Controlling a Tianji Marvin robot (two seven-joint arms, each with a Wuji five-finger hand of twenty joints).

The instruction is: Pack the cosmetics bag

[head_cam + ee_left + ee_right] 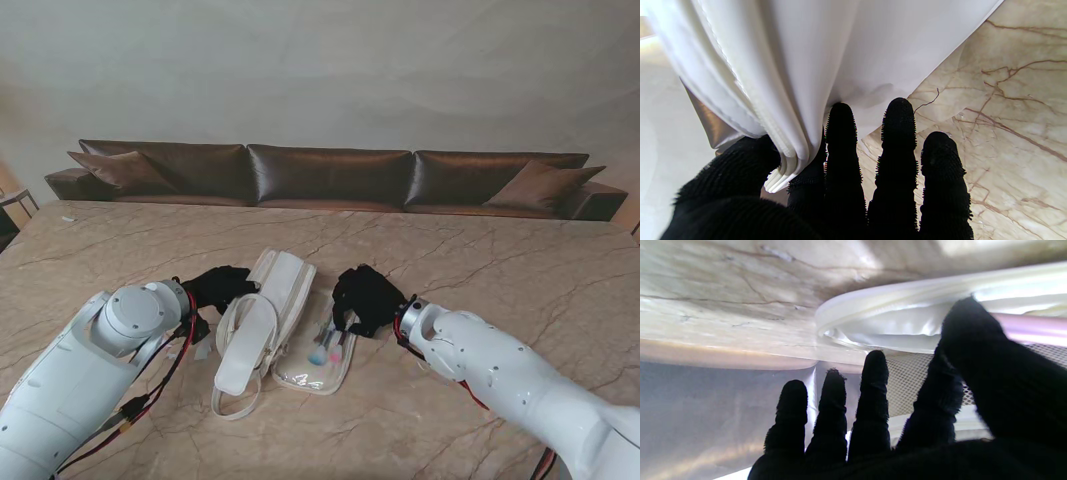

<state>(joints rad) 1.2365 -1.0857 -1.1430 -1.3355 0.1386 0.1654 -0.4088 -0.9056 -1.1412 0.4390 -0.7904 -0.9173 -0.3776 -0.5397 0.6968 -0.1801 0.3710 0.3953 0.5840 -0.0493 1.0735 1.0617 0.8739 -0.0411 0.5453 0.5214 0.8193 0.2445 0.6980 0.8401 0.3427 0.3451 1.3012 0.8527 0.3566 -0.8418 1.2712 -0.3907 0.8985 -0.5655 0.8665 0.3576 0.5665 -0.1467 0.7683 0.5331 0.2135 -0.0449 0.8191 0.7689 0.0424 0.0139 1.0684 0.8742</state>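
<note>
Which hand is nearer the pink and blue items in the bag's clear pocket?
Right. The right hand sits beside the pink and blue items; the left hand pinches the bag at its far-side flap.

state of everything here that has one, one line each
white fabric cosmetics bag: unzipped, lying open on the table
clear front pocket: holds blue-tipped and pink-tipped items
white bag flap: folded over, edge pinched
left hand: shut on the flap edge
right hand: fingers part closed, at the handles of the tipped items
</note>
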